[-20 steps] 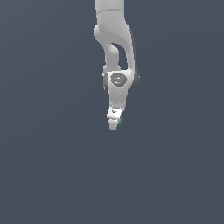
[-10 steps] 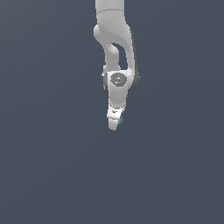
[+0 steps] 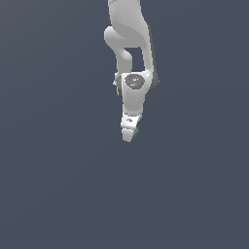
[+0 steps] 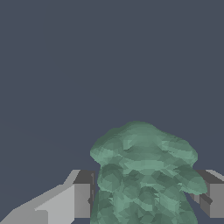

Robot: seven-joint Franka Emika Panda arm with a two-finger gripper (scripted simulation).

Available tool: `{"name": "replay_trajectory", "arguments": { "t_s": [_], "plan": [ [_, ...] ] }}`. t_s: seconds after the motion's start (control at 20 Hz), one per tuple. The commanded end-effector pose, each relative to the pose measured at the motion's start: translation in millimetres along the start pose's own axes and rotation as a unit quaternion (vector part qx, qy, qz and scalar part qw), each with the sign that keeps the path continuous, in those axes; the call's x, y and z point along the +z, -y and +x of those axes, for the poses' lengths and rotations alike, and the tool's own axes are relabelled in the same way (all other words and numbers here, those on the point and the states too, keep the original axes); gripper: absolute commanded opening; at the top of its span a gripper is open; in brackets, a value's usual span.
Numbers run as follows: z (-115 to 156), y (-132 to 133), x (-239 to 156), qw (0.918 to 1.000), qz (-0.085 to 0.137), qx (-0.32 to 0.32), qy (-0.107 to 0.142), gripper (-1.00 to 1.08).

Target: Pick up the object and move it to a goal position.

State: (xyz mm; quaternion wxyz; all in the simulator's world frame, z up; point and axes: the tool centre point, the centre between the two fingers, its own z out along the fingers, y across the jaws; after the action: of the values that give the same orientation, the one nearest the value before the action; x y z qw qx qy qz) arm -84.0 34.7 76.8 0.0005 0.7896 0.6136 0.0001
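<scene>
The object (image 4: 142, 175) is a lumpy, mottled green thing that fills the space between my two fingers in the wrist view. One grey finger (image 4: 78, 199) stands on one side of it and the other finger (image 4: 214, 197) on the opposite side, both close against it. In the exterior view my white gripper (image 3: 129, 136) points down from the arm, and only a small green sliver of the object (image 3: 136, 131) shows at its tip. The rest of the object is hidden there by the fingers.
A plain dark grey-blue surface (image 3: 58, 185) lies all around, with no other objects or edges in view.
</scene>
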Motion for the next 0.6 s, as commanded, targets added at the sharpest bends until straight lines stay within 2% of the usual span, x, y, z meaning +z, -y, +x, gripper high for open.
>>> {"name": "replay_trajectory", "arguments": {
  "t_s": [0.0, 0.55],
  "plan": [
    [4.6, -0.4, -16.0, 1.0, 0.0, 0.0, 0.0, -1.0],
    [35.4, -2.3, -119.0, 1.0, 0.0, -0.001, -0.001, -1.0]
  ]
}}
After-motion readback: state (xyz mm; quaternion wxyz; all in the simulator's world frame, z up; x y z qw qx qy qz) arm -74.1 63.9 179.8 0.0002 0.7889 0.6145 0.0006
